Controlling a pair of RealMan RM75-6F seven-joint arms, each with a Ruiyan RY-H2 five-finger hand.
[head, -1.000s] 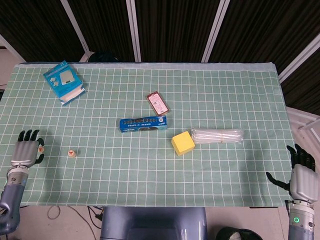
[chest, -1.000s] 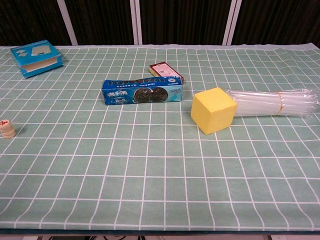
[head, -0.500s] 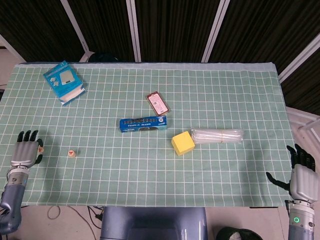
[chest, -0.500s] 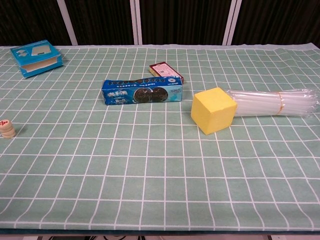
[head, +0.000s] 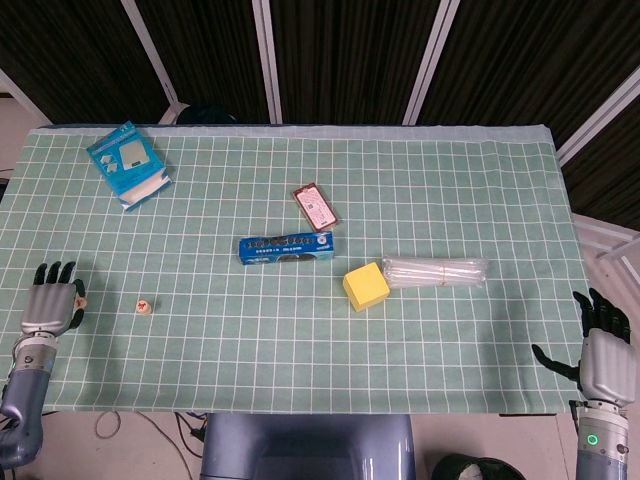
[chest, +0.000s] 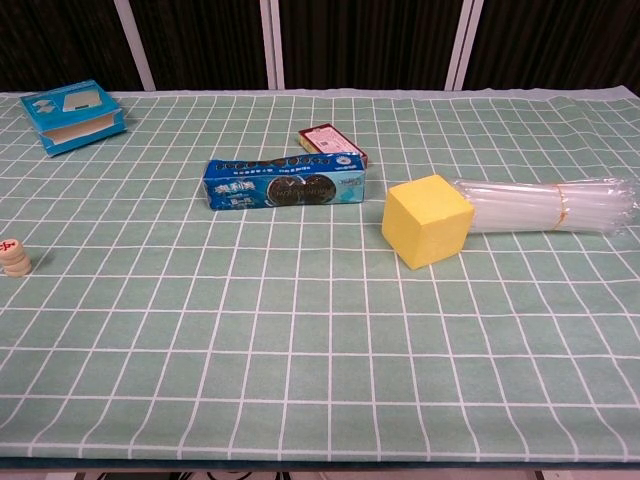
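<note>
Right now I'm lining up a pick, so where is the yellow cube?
The yellow cube sits right of centre on the green checked cloth, its right side against the clear bundle of straws, with the blue cookie pack to its upper left.

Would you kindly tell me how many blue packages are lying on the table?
2: the blue box at the far left corner, and the blue cookie pack near the middle, left of the yellow cube. None seems hidden.
</note>
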